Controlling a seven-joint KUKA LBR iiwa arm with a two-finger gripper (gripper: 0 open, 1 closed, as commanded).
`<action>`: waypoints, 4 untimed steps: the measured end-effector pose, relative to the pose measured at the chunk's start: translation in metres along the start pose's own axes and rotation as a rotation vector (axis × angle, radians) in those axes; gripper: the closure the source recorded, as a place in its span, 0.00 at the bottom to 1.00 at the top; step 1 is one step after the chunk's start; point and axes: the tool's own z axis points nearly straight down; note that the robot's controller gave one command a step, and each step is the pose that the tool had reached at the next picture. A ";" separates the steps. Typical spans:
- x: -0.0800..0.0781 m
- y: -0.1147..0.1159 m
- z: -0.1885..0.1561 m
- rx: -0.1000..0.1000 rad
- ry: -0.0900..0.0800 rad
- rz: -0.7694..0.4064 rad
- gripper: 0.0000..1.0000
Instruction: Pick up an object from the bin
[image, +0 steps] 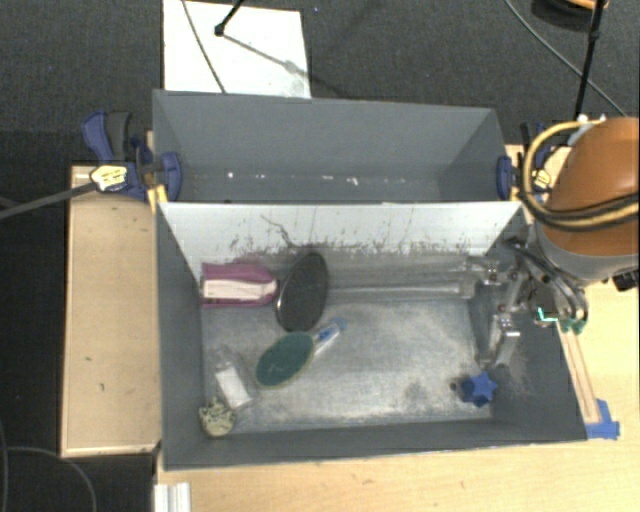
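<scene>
My gripper (493, 362) hangs at the right side of the bin, near the right wall, its two metal fingers pointing down and standing apart with nothing between them. Just below the fingertips, toward the front right corner, lies a small blue block-like thing (477, 388). It rests on the bin floor, free of the fingers. Farther left, a green brush with a blue handle (291, 357) lies at the middle of the floor.
A black oval thing (302, 290) and a purple and white box (238, 283) lie at the back left. A small clear packet (230, 385) and a crumpled greenish lump (216, 418) sit in the front left corner. The arm's orange cover looms over the right rim.
</scene>
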 end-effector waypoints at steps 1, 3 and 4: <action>0.010 -0.070 0.078 0.002 -0.002 -0.215 0.00; 0.021 -0.060 0.170 0.003 -0.009 -0.358 1.00; 0.021 -0.061 0.170 0.003 -0.010 -0.361 0.00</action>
